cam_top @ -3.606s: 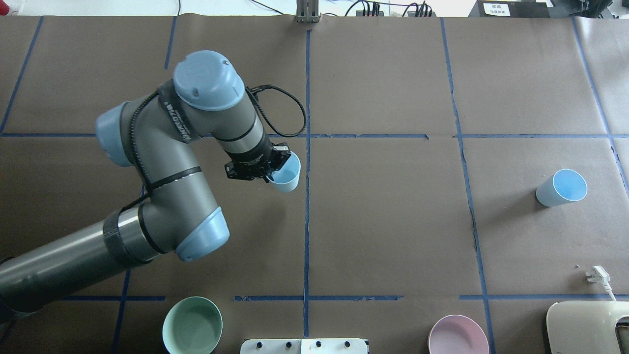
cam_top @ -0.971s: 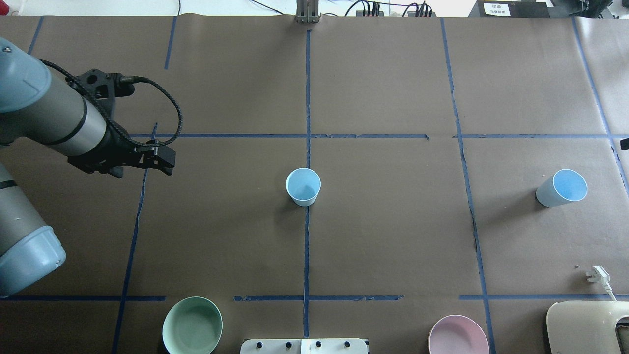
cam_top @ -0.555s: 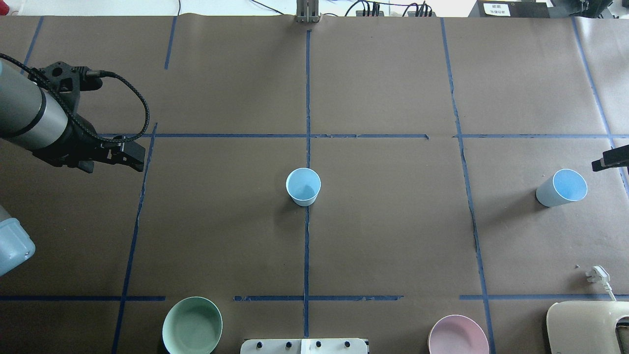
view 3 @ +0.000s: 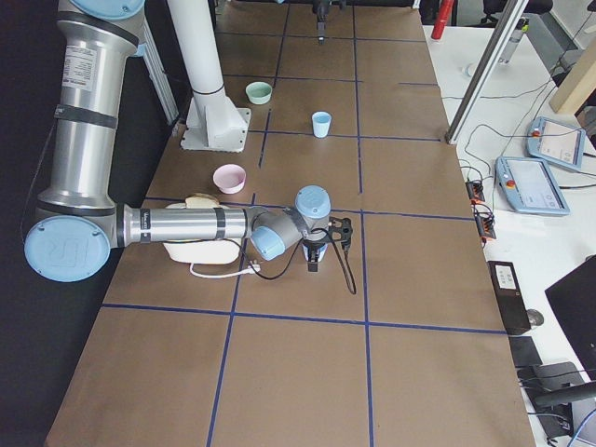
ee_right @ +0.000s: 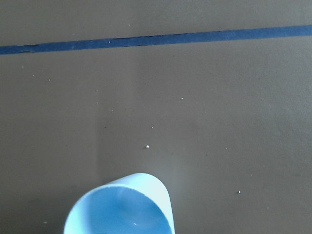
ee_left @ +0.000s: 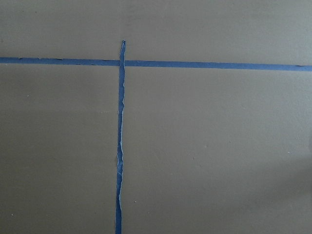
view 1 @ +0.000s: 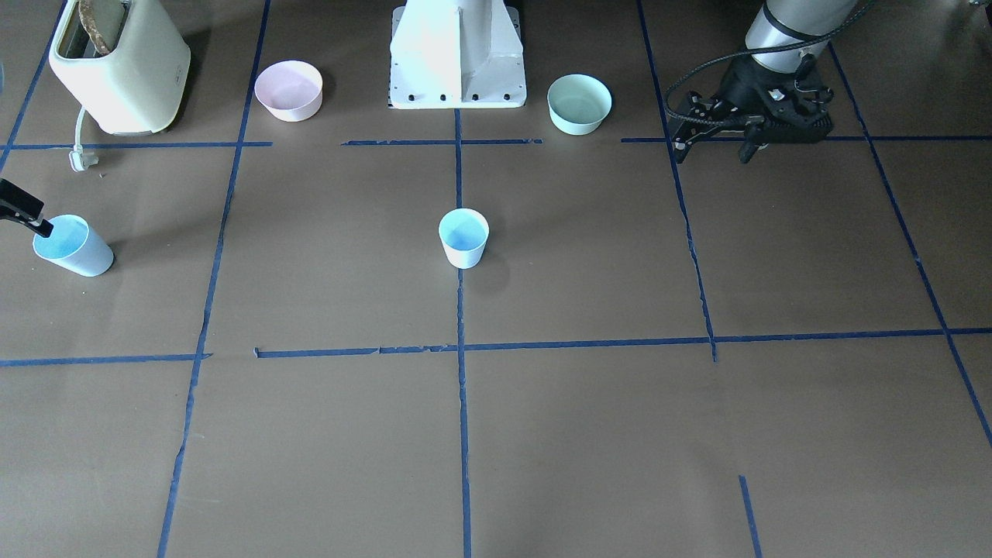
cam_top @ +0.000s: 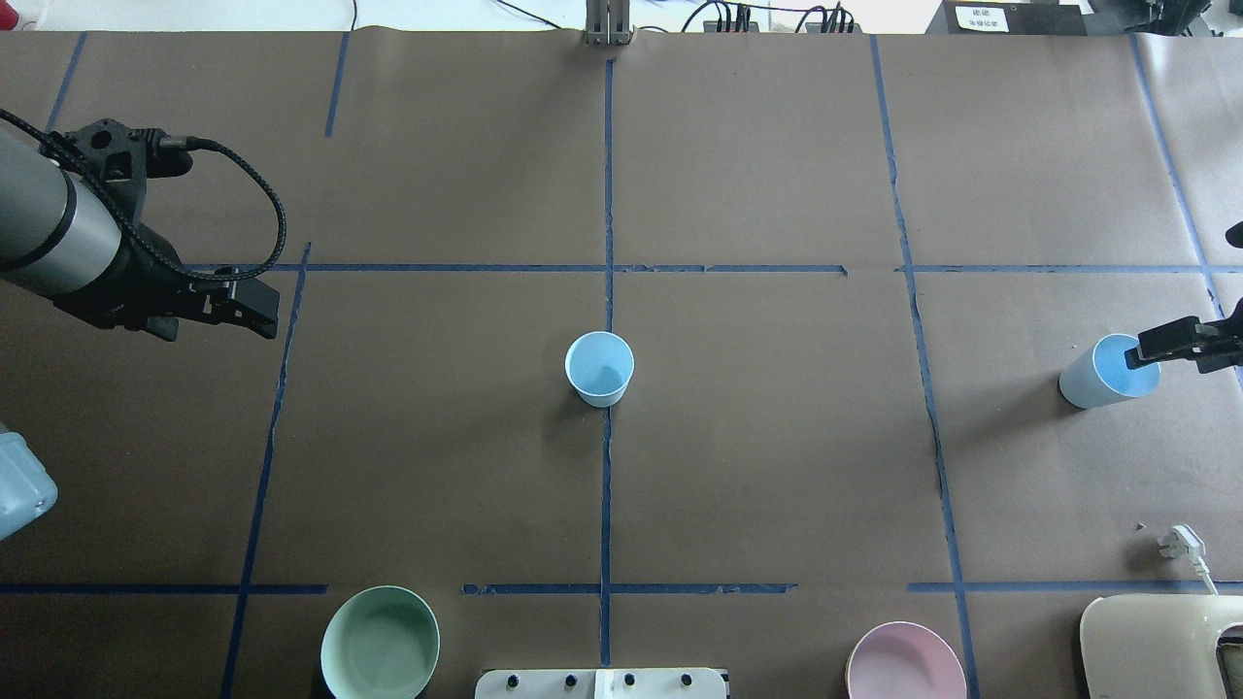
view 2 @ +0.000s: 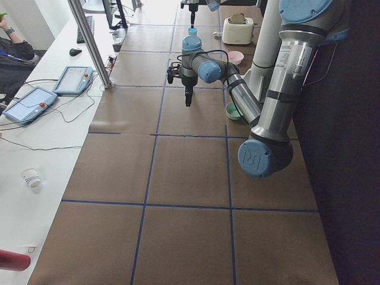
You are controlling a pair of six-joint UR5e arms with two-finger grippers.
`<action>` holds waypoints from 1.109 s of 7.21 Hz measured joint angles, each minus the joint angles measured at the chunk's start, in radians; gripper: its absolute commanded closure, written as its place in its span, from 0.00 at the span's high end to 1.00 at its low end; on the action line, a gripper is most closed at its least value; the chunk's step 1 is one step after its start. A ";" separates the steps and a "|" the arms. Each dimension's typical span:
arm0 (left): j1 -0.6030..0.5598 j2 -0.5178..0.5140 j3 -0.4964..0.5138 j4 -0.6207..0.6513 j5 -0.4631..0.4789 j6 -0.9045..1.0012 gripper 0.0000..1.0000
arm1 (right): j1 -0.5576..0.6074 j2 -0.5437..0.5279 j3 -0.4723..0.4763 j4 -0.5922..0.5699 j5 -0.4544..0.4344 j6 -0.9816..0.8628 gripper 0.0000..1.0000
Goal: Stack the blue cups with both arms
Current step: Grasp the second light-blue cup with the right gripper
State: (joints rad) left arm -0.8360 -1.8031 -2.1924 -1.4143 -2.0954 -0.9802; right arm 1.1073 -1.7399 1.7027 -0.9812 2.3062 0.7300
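One blue cup (cam_top: 599, 368) stands upright at the table's centre, on the middle tape line, and also shows in the front view (view 1: 463, 237). The second blue cup (cam_top: 1102, 377) stands far right, also seen in the front view (view 1: 71, 246) and at the bottom of the right wrist view (ee_right: 122, 207). My right gripper (cam_top: 1146, 351) reaches in from the right edge, open, one finger over that cup's mouth (view 1: 35, 221). My left gripper (cam_top: 257, 311) is open and empty, far left of the centre cup (view 1: 713, 147).
A mint-green bowl (cam_top: 380, 643) and a pink bowl (cam_top: 905, 663) sit on the near edge beside the white pedestal (view 1: 457, 54). A cream toaster (cam_top: 1160, 646) with its plug (cam_top: 1180, 541) is at the near right corner. Blue tape lines grid the brown table.
My left gripper let go of the cup at the centre and drew back far left. My right gripper came in from the right edge and now hangs over the right cup.
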 measured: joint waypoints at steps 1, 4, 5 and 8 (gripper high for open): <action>0.000 0.005 -0.003 0.000 0.000 0.000 1.00 | -0.010 0.004 -0.016 -0.001 -0.001 0.000 1.00; 0.000 0.012 -0.006 0.000 0.001 0.000 1.00 | -0.039 0.022 -0.056 -0.001 -0.001 0.000 0.36; 0.000 0.017 -0.008 0.000 0.001 0.000 1.00 | -0.043 0.025 -0.059 -0.001 -0.002 0.002 0.00; 0.001 0.023 -0.011 0.000 0.001 0.000 1.00 | -0.044 0.029 -0.057 0.000 0.009 0.007 0.00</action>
State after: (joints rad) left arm -0.8347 -1.7800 -2.2037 -1.4143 -2.0944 -0.9805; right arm 1.0634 -1.7109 1.6458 -0.9814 2.3156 0.7374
